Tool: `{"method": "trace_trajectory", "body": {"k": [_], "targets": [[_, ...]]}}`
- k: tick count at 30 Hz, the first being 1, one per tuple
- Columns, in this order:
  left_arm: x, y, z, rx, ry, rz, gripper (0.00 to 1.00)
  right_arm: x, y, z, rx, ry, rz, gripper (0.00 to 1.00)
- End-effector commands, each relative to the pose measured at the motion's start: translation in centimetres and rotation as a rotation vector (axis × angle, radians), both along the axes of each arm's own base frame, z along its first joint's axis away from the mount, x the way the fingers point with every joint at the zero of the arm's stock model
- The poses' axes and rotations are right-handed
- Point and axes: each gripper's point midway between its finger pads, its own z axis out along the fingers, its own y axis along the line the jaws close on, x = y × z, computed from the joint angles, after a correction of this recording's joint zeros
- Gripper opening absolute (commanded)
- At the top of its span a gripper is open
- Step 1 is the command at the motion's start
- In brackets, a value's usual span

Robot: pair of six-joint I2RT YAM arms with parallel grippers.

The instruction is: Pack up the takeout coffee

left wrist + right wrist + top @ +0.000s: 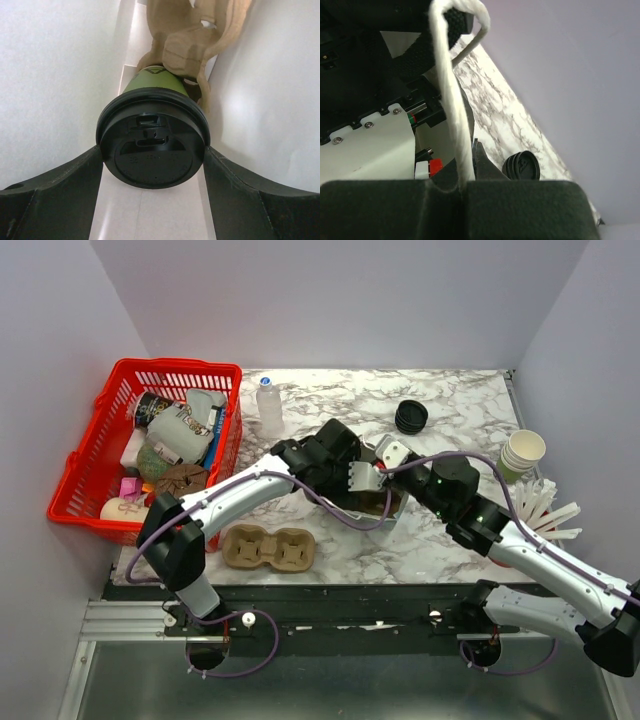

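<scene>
The left tool (153, 156) is clamped on the small olive-green paper cup with a round black plastic sip lid (152, 85), its dark fingers (75, 180) pressed against either side of the lid's rim. The cup sits inside a white paper bag (50, 75), its far end against a brown moulded-cardboard carrier (185, 35). The right tool (462, 186) is pinched tight on a white twisted-paper handle (451, 100) above the grey-veined marble bench (495, 115).

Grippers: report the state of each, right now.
Left gripper: closed on the takeout coffee.
Right gripper: closed on a white cord handle.
</scene>
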Motion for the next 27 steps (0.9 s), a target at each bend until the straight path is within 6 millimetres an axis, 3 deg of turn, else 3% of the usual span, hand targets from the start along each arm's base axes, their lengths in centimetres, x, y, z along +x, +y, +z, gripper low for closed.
{"method": "trace_trajectory", "body": {"k": [1,3,8,13,18,23,27], "targets": [[2.5,0.7,-2.9,-0.016,0.098,0.272,0.00,-2.2,2.1,0.2,0.120,0.171,0.057,0.04],[2.7,0.8,-3.2,-0.002,0.093,0.274,0.00,-1.8,1.8,0.8,0.158,0.228,0.040,0.12],[3.0,0.8,-4.7,0.046,0.119,0.281,0.00,-1.8,1.8,1.2,0.144,0.260,0.057,0.18],[2.8,0.8,-5.4,0.072,0.151,0.278,0.00,-1.1,0.8,1.4,0.140,0.298,0.014,0.53],[2.5,1.2,-6.0,0.087,0.172,0.276,0.00,-0.7,-0.5,3.0,0.219,0.391,0.042,0.84],[3.2,0.3,-5.1,0.039,0.201,0.311,0.00,-0.5,-0.7,5.5,0.264,0.400,0.090,0.92],[3.8,0.6,-4.8,0.026,0.204,0.343,0.00,0.1,-0.7,5.9,0.277,0.398,0.095,0.93]]}}
